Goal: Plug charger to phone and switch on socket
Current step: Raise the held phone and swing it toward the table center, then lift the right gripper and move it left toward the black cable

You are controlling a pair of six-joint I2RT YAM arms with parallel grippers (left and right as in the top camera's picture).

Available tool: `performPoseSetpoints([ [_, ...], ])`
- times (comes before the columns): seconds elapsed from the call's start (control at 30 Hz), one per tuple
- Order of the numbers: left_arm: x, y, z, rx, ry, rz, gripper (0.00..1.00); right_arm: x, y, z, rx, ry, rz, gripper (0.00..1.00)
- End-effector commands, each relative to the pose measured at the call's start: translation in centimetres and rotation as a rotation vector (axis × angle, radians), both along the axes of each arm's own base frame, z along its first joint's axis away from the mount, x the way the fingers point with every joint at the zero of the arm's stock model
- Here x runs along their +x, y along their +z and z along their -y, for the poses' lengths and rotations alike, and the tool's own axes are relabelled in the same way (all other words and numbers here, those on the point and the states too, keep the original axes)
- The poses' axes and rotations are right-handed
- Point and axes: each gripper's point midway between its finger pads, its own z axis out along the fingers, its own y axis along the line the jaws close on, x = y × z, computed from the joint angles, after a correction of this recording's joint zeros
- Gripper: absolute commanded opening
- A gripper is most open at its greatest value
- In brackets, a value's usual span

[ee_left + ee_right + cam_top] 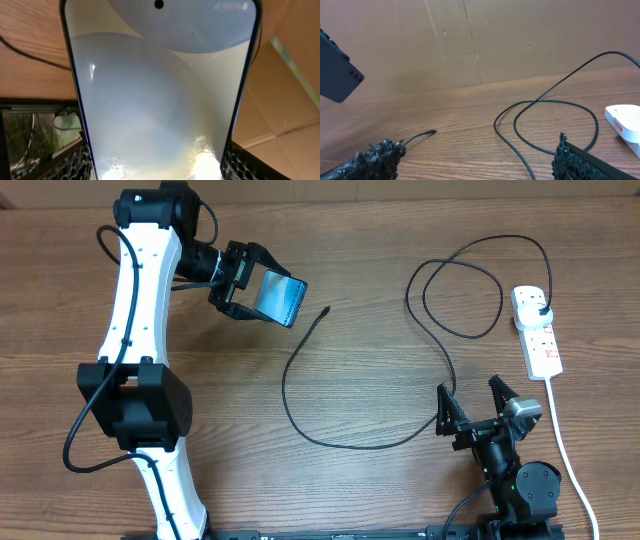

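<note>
Right gripper (467, 388) is nearest the base, fingers spread wide and holding nothing. It sits just beside the charger (284, 385) cable's near bend, probably staged for a pick.
The cable runs slack across the table, so the tip has plenty of free length to be lifted. The connector tip (326, 310) lies loose on the wood, near the phone but apart from it.
Left gripper (252, 288) is clamped on the phone (280, 297) by its long edges. It holds the phone tilted off the table with the screen lit, likely so the other arm can reach an end of it.
The status-bar end points away from the wrist, so my guess is the port end sits on the gripper side. That would be awkward for insertion.
Farthest out on the right, the socket (540, 345) has the black plug (540, 310) already seated. I can't tell the switch position from here.
</note>
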Motion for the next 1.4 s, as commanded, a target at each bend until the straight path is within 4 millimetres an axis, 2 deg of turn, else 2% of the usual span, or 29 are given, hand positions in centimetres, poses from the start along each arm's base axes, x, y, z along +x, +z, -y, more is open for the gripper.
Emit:
performPoseSetpoints([
  [0.0,0.1,1.8,0.0,0.025,0.028,0.047,0.56,0.0,-0.2,0.0,-0.004,-0.004,0.003,1.0],
  [0.13,0.2,1.4,-0.4,0.057,0.029,0.051,0.55,0.0,-0.2,0.0,-0.004,-0.004,0.003,1.0],
  [0.37,0.4,-0.3,-2.1,0.204,0.068,0.022,0.55,0.0,-0.2,0.0,-0.004,-0.003,0.003,1.0],
  [0.57,0.5,-0.4,-2.2,0.21,0.068,0.027,0.55,0.0,-0.2,0.0,0.005,0.0,0.002,1.0],
  [0.7,0.5,-0.7,-2.6,0.235,0.069,0.029,0.55,0.0,-0.2,-0.1,0.089,0.004,-0.017,1.0],
  [1.03,0.6,-1.6,-3.9,0.328,0.072,0.035,0.55,-0.9,0.4,-2.6,0.133,0.153,-0.037,1.0],
  [1.17,0.6,-1.7,-4.0,0.339,0.073,0.037,0.55,-1.2,1.3,-2.6,0.133,0.152,-0.054,1.0],
  [1.3,0.7,-1.7,-4.0,0.338,0.073,0.04,0.54,-1.6,3.4,-2.6,0.179,0.157,-0.074,1.0],
  [1.37,0.7,-1.7,-4.0,0.338,0.073,0.039,0.54,-1.6,3.9,-2.6,0.179,0.156,-0.087,1.0],
])
